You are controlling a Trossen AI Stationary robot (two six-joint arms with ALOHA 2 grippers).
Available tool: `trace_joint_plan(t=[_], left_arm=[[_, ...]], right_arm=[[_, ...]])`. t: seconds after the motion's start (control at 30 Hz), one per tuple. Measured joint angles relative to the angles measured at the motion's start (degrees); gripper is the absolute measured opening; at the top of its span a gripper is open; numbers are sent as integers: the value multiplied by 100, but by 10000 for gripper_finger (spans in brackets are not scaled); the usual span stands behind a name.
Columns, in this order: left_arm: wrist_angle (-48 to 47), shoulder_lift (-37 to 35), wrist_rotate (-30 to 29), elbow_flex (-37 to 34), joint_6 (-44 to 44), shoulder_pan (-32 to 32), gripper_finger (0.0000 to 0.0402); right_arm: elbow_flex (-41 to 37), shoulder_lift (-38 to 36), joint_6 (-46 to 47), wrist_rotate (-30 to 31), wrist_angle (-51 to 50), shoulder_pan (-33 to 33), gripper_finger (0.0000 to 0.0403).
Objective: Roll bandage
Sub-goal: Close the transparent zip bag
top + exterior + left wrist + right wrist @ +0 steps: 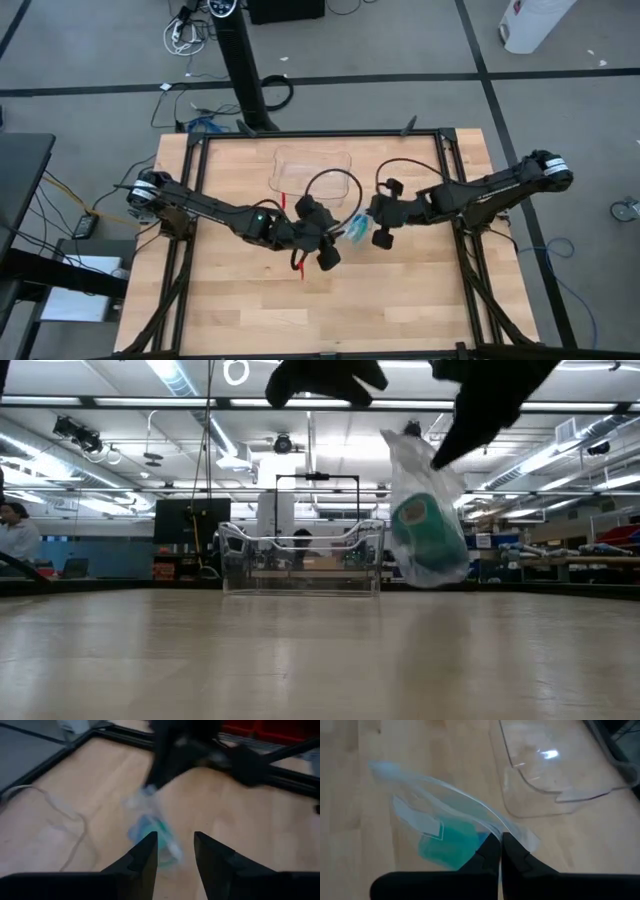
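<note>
The teal-green bandage (428, 530) is a stubby roll inside a clear plastic bag (415, 460). The bag hangs clear above the table at its middle (352, 230). My right gripper (500, 842) is shut on the bag; it also shows in the high view (372, 226). My left gripper (175, 847) is open just to the left of the bag (328, 248). The bag and roll (152, 827) lie ahead of its fingers, and I cannot tell whether they touch. My right gripper pinches the bag's upper edge (512, 831) between its two shut fingers. It comes from the table's right side, slanting down. The bag hangs tilted below the fingers, lifted clear of the table, with the roll (447, 842) in its lower end.
A clear plastic tray (310, 168) stands on the wooden table (420, 310) just beyond the grippers, toward the far edge; it also shows in the low view (300, 555). The black frame rails (455, 170) run along the table's sides.
</note>
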Motion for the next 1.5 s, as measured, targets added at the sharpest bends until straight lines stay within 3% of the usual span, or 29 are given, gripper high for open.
trace_joint_plan(t=[0.13,0.47,0.6,0.77,0.9,1.03,1.2,1.5], left_arm=[[-122,0,-188,0,-16,-6,134],[-484,0,-592,-211,-169,-388,173],[678,-4,-1428,-797,177,-861,176],[3221,-4,-2030,-2007,953,-1219,168],[4717,-3,-2052,-2832,917,-1121,166],[5381,-4,-1784,-3135,826,-948,166],[5464,-4,-1186,-3127,850,-753,166],[4940,-2,-1054,-3121,514,-566,166]], right_arm=[[731,434,448,393,-700,357,0],[1956,1192,1811,527,-2876,702,0],[1983,1189,2070,498,-3009,839,0],[1990,1185,2262,479,-2902,995,0],[1993,1307,2411,457,-2681,1039,0],[1990,1479,2442,388,-2493,1033,0],[1988,1695,2415,347,-2419,909,0],[1988,1707,2010,466,-2021,753,0]])
